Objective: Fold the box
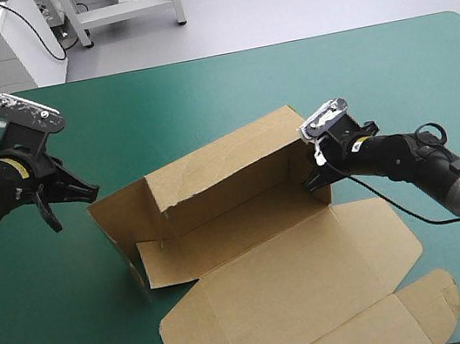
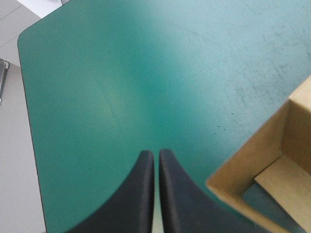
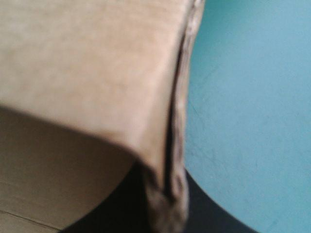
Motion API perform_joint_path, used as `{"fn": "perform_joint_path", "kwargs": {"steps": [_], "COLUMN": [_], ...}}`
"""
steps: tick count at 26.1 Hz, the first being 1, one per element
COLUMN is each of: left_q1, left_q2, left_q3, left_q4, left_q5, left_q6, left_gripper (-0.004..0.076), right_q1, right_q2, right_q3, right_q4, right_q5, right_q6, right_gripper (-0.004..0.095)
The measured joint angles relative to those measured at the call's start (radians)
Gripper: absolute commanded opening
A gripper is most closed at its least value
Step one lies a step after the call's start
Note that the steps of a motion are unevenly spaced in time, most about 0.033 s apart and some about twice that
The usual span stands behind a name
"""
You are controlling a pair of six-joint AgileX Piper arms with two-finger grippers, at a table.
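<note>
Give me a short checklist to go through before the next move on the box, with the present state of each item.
1. Right gripper holds the box: ok, it is shut on the board at the right end.
2. Left gripper is free: ok, it is shut on nothing, over the bare teal-green cover, beside the box's left corner and apart from it.
3. Back wall is raised: ok.
4. Lid is out of the way: ok, it lies flat toward the near edge.
5. Left end wall is tucked firmly: cannot tell.
</note>
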Motion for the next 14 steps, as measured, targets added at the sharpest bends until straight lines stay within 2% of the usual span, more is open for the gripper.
{"fn": "perform_joint_path", "kwargs": {"steps": [3, 6, 9, 14], "left_q1": [0.002, 0.003, 0.003, 0.003], "left_q2": [-0.001, -0.001, -0.001, -0.001], "left_q3": [0.000, 0.000, 0.000, 0.000], "left_q4": [-0.004, -0.004, -0.004, -0.003], "left_q5": [0.004, 0.004, 0.003, -0.001], "left_q6": [0.000, -0.001, -0.006, -0.007], "left_gripper": [0.0012, 0.0012, 0.0012, 0.0006], "right_q1": [0.000, 0.000, 0.000, 0.000], "right_q2": [-0.009, -0.011, -0.011, 0.079], "right_q3": [-0.064, -0.139, -0.204, -0.288], "right_q4": [-0.202, -0.333, -0.410, -0.459], "right_q5": [0.134, 0.309, 0.426, 0.491], "right_q6": [0.215, 0.377, 0.443, 0.519], "right_gripper": [-0.0019, -0.0021, -0.0021, -0.0021]}}
